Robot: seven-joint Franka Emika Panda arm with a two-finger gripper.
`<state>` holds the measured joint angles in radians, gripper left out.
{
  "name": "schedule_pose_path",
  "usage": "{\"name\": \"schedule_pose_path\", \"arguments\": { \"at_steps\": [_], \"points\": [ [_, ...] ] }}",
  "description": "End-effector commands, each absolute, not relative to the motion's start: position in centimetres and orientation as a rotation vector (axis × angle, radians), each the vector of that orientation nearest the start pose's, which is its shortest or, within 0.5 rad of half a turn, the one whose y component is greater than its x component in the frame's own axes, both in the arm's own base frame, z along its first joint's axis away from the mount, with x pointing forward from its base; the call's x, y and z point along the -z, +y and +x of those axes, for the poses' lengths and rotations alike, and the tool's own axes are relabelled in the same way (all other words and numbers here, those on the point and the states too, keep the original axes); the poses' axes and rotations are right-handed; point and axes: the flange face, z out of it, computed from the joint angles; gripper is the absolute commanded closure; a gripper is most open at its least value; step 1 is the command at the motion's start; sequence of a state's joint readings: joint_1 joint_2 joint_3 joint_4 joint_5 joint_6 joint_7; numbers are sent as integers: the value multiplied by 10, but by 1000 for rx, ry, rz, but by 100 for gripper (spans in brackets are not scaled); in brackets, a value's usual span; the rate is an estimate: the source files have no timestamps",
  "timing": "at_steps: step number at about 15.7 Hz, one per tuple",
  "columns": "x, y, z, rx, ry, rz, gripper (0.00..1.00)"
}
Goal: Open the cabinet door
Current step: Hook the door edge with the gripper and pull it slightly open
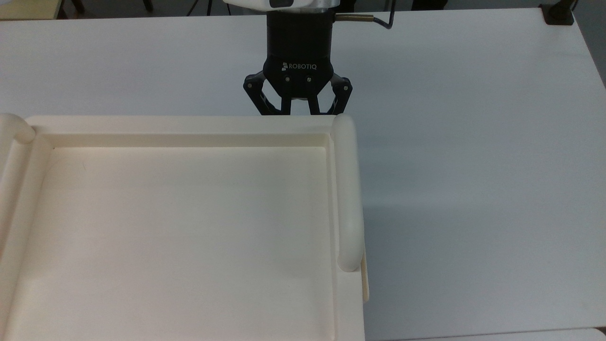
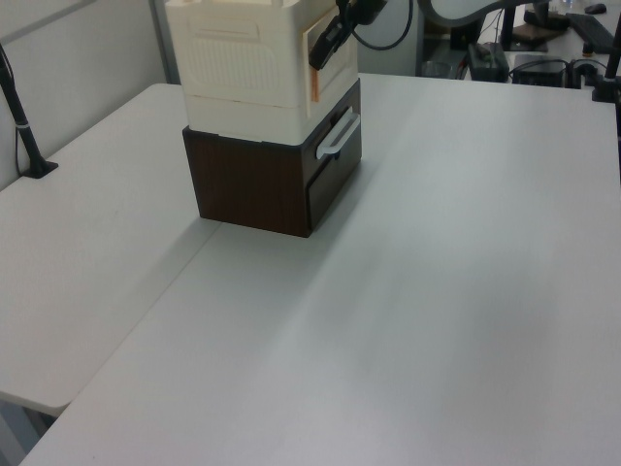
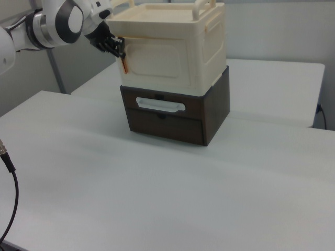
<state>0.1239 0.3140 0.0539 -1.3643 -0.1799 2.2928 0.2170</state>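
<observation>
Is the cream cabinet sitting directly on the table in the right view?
No, the cabinet rests on a dark brown drawer unit.

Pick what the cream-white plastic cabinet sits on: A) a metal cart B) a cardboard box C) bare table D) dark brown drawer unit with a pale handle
D: in the right view the cream-white plastic cabinet rests on top of a dark brown drawer unit with a pale handle, which stands on the white table.

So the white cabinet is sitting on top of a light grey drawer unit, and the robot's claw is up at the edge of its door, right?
Not quite: the drawer unit under the cabinet is dark brown, as the right view shows; just its handle is pale. The rest holds: the gripper is at the edge of the cabinet door.
</observation>
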Motion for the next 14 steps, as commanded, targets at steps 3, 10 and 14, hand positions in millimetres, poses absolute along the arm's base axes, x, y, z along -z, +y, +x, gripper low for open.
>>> {"name": "schedule_pose_path", "arguments": {
  "at_steps": [3, 10, 14],
  "points": [
    [-604, 92, 649, 564, -82, -3207, 73],
    [-648, 58, 587, 195, -134, -3247, 0],
    [-685, 56, 599, 447, -103, -3138, 0]
  ]
}}
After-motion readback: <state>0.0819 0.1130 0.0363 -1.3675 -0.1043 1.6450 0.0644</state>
